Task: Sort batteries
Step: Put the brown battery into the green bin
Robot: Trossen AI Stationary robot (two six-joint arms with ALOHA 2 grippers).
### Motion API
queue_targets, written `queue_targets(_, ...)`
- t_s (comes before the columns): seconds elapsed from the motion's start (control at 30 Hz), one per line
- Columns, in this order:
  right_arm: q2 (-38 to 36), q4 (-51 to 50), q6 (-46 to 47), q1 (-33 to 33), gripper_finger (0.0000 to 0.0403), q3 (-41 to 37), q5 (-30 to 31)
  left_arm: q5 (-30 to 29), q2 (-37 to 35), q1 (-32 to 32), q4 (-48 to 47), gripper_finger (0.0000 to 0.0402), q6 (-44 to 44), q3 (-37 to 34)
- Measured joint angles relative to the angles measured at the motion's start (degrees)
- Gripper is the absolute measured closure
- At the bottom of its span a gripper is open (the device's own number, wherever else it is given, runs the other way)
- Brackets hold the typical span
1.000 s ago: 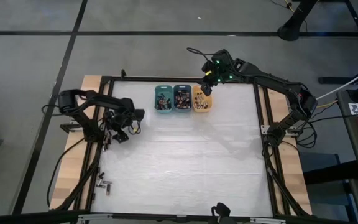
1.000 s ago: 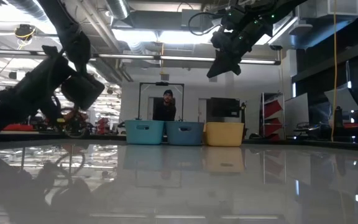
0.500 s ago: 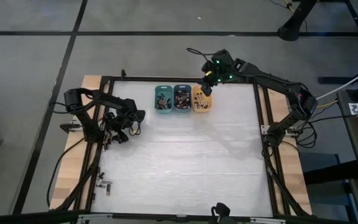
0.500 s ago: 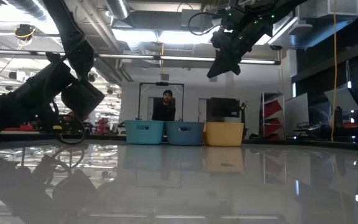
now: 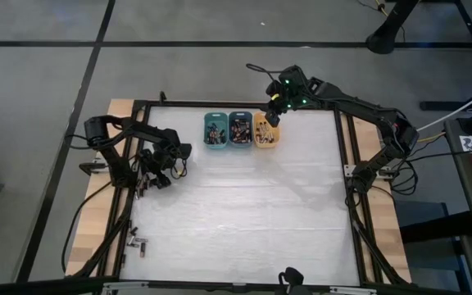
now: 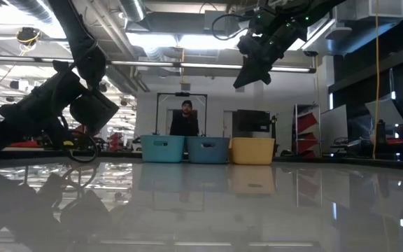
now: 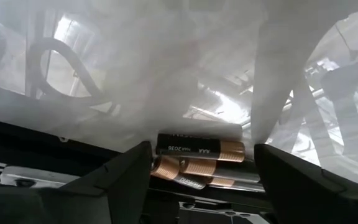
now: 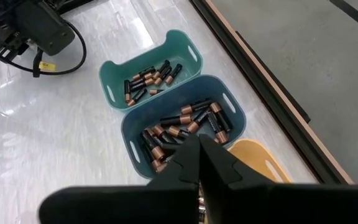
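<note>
Presently: batteries [image 8: 179,124] lie sorted in the teal bin [image 8: 115,70] and blue bin [image 8: 234,121]; right gripper [image 8: 201,151], clenched empty, hovers above; left gripper [image 7: 197,167], spread, flanks stray cells [image 7: 194,157] for pickup.

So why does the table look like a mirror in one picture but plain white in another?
Low view: the table is seen at a grazing angle, so it mirrors the bins and ceiling lights. High view: looking straight down, it shows matte white. Left wrist view: glare washes it out behind the batteries.

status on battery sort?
Left gripper open, low at table's left edge over loose batteries. Right gripper shut, empty, above bins. Nothing blocking.
</note>
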Motion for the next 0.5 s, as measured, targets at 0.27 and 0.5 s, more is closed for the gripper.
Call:
queue_targets(0.27,0.0,0.18,-0.15,0.0,0.0403,0.0,0.0,-0.87,0.0,-0.09,0.91,0.0128,-0.05,0.0)
queue_targets(0.5,0.0,0.25,-0.15,0.0,0.0403,0.0,0.0,-1.47,0.0,-0.09,0.85,0.0128,0.31,0.25)
